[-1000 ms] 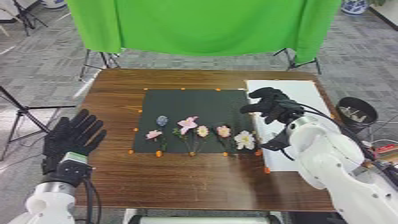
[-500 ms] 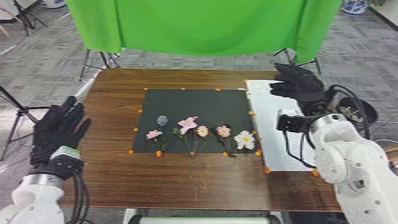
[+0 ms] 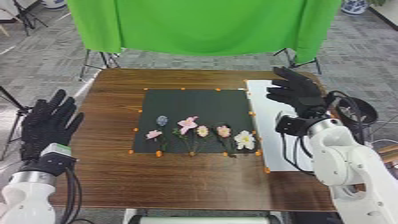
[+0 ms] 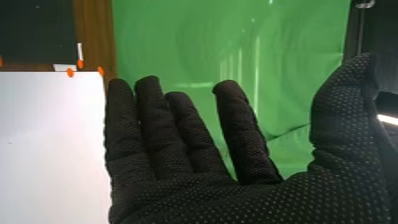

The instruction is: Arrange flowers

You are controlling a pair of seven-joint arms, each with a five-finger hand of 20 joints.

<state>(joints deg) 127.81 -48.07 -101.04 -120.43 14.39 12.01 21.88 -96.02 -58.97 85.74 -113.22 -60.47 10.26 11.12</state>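
Since the earliest frame, the right hand (image 3: 306, 94) has swung away from the seam between the black mat (image 3: 187, 100) and the white sheet (image 3: 270, 111), outward to the sheet's far part, and its fingers have straightened; the left hand (image 3: 46, 126) has drifted a little outward, while the flowers have stayed put. Nearest is the bare brown front of the bench (image 3: 124, 187). Beyond it, orange markers (image 3: 159, 154) dot the mat's near edge. On the mat's nearer half the flowers lie in an uneven row, stems mostly toward the near side: from the right, a white flower (image 3: 244, 140), a pink one (image 3: 223, 131), a pale one (image 3: 202, 131), a larger pink bloom (image 3: 187, 123) and a small pink one (image 3: 154, 134), with a bluish flower (image 3: 162, 120) just beyond that last. The left hand is at the bench's left side, empty, fingers extended. The right hand, above the white sheet, is released too, thumb well apart from the fingers. Beside the bench's right edge stands a dark bin (image 3: 371, 112); farthest off hangs a green cloth (image 3: 204, 25).
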